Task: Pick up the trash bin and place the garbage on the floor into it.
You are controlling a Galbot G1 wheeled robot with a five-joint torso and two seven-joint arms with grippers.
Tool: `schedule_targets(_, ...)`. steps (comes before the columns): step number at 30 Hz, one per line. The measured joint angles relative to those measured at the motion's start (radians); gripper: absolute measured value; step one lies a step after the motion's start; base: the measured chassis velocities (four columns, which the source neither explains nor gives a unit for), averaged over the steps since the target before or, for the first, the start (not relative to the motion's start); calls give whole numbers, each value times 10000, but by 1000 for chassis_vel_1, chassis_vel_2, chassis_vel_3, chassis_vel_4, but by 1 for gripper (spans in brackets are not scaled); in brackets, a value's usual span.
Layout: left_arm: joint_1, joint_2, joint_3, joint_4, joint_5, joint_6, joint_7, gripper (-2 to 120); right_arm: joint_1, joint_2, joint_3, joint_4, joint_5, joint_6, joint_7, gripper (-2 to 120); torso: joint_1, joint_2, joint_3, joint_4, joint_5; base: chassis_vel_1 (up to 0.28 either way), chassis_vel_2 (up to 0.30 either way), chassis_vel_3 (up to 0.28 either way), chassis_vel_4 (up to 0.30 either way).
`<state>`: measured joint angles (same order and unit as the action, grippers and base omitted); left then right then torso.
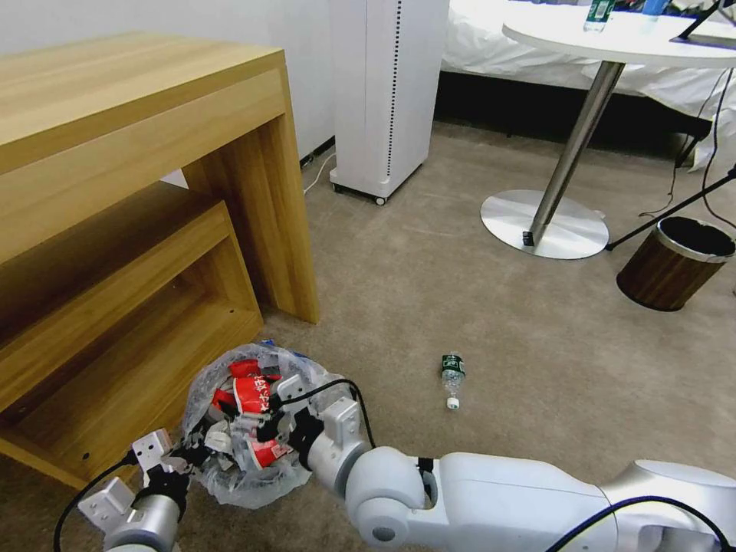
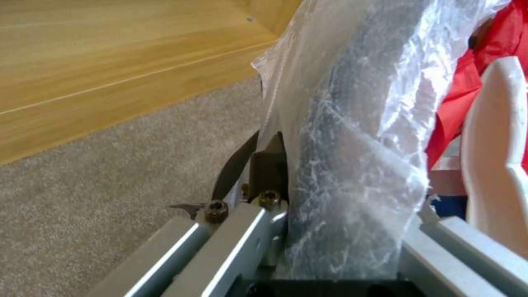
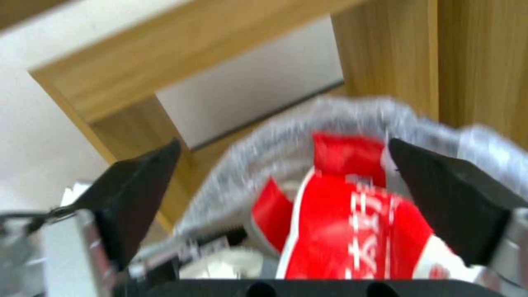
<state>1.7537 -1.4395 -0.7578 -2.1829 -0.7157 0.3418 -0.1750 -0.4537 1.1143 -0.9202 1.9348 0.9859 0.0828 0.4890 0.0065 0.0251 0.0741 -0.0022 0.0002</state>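
Left gripper point(image 1: 178, 466) clamped on trash bin point(image 1: 249, 429) rim, bin mouth upward, right gripper point(image 3: 286, 198) spread wide above red wrappers point(image 3: 352, 231), bottle point(image 1: 452, 379) lying on floor point(image 1: 475, 322), cap toward robot

The trash bin point(image 1: 249, 429) wore a see-through white bag. Inside lay red wrappers point(image 1: 257, 395) with white writing. The floor point(image 1: 475, 322) was plain tan. A clear bottle point(image 1: 453, 379) had a green label and white cap. The desk point(image 1: 138, 153) was light wood. Another bin point(image 1: 673, 263) was brown with a silver rim.
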Motion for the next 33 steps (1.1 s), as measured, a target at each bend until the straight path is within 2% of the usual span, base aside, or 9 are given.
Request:
schedule_targets(6, -9, -15, 3, 20, 10, 9, 0, 0, -340, -3, 521, -330, -558, 1078, -1149, 100, 0, 0, 0, 1, 0, 0, 0, 0, 0)
schedule_targets(8, -10, -16, 0, 24, 12, 13, -2, 0, -741, -115, 1441, -430, -1010, 1746, -2096, 100, 0, 0, 0, 1, 0, 0, 0, 0, 0)
schedule_targets(14, -71, -16, -25, 21, -16, 22, -36, 0, -1567, -610, 3333, -76, -1558, 2139, -2903, 100, 0, 0, 0, 2, 0, 0, 0, 0, 0)
schedule_targets(17, -131, 84, -90, -30, -54, 31, -55, 0, -2988, -1321, 6022, 947, -1563, 2227, -3808, 100, 0, 1, 0, -1, 1, 0, 0, 0, 0)
schedule_targets(18, -131, 84, -90, -30, -54, 31, -55, 0, -2988, -1321, 6022, 947, -1563, 2227, -3808, 100, 0, 1, 0, -1, 1, 0, 0, 0, 0)
schedule_targets(21, -122, 185, -126, -116, -120, 41, -67, 0, -4129, -1651, 8009, 1317, -1626, 2591, -4409, 100, 0, 1, 0, 0, 2, 0, 0, 0, 0)
schedule_targets(26, -86, 274, -128, -180, -159, 45, -73, 0, -5118, -1795, 9893, 1639, -1534, 2569, -4389, 100, 0, 1, 0, 0, 3, 0, 0, 0, 0)
schedule_targets(32, 28, 375, -105, -194, -166, 19, -30, 0, -6746, -1928, 12611, 1898, -1452, 1475, -3171, 100, 0, 1, -1, 1, 0, 0, 0, 0, 0)
schedule_targets(33, 28, 375, -105, -194, -166, 19, -30, 0, -6746, -1928, 12611, 1898, -1452, 1475, -3171, 100, 0, 1, -1, 1, 0, 0, 0, 0, 0)
